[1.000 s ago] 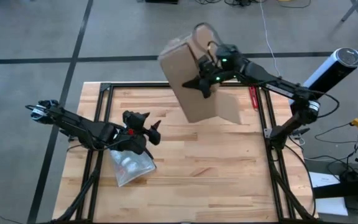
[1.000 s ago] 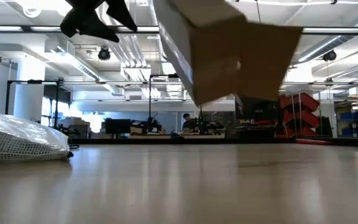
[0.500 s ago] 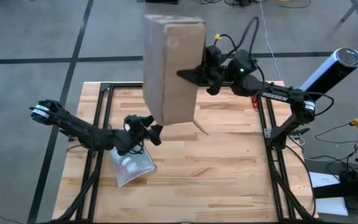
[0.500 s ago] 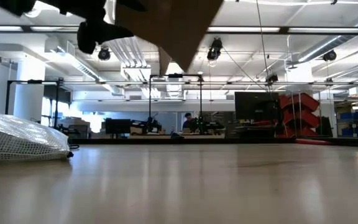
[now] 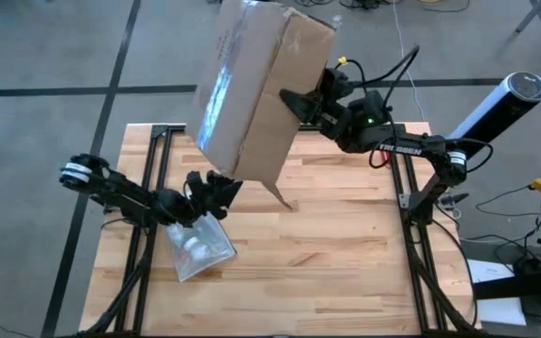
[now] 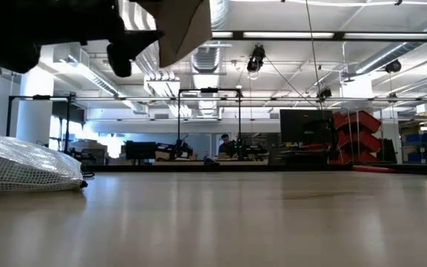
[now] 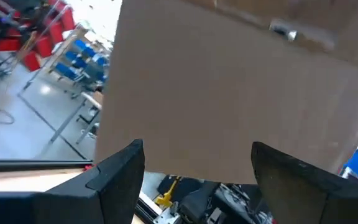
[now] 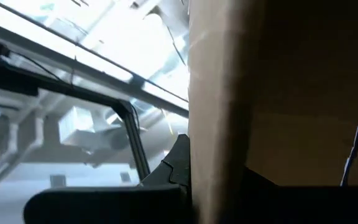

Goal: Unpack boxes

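- The left pincer point(image 5: 216, 188) hovers above the left part of the wooden surface point(image 5: 346, 253), its fingers point(image 7: 120, 171) spread wide and holding nothing.
- Just beside and below it, a translucent mesh pouch point(image 5: 198, 249) lies flat on the surface; it is not in any grip.
- The cardboard box point(image 5: 261, 89) hangs in the air directly above and slightly beyond the left pincer, clear of the surface. In the left wrist view its broad brown face point(image 7: 241, 93) fills the space between and past the open fingers.
- The box's long axis is tilted: its lower end points down toward the left pincer, its upper end leans away over the far edge of the surface. A loose flap point(image 5: 278, 195) hangs from the lower end.
- The right pincer point(image 5: 306, 106) is closed on a wall of the box at its right side and carries the whole load.
- Judgement: the left arm is the nearer free arm to the box's lower end. The coming move probably turns on the left pincer rising toward that end or its flap.
- A small red utility knife point(image 5: 377, 155) lies near the far-right rail, well apart from both pincers.
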